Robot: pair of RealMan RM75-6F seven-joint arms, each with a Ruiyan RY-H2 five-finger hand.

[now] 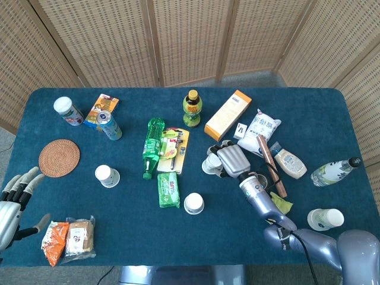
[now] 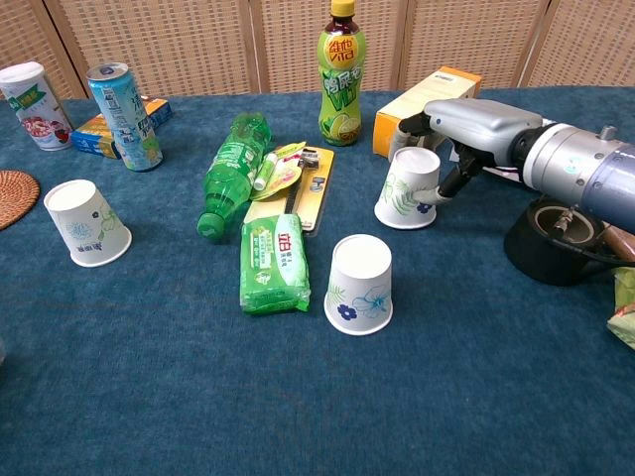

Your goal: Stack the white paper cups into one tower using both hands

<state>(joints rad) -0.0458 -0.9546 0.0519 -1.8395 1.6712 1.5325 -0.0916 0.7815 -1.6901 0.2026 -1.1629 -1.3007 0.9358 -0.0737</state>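
Three white paper cups stand upside down on the blue table. The left cup (image 1: 107, 176) (image 2: 86, 223) and the middle cup with a blue flower (image 1: 193, 203) (image 2: 360, 285) stand free. My right hand (image 1: 230, 159) (image 2: 468, 123) wraps the third cup (image 1: 209, 165) (image 2: 406, 188), with fingers curled over its far side and the thumb against its near side. That cup still touches the table. A white-lidded tub stands upright at the right front. My left hand (image 1: 14, 200) hovers with fingers apart at the table's left front edge, holding nothing.
A green bottle (image 2: 230, 174) and a green wipes pack (image 2: 273, 262) lie between the left and middle cups. A yellow drink bottle (image 2: 339, 74) and an orange box (image 2: 427, 96) stand behind the held cup. Snack packs (image 1: 70, 237) lie near my left hand.
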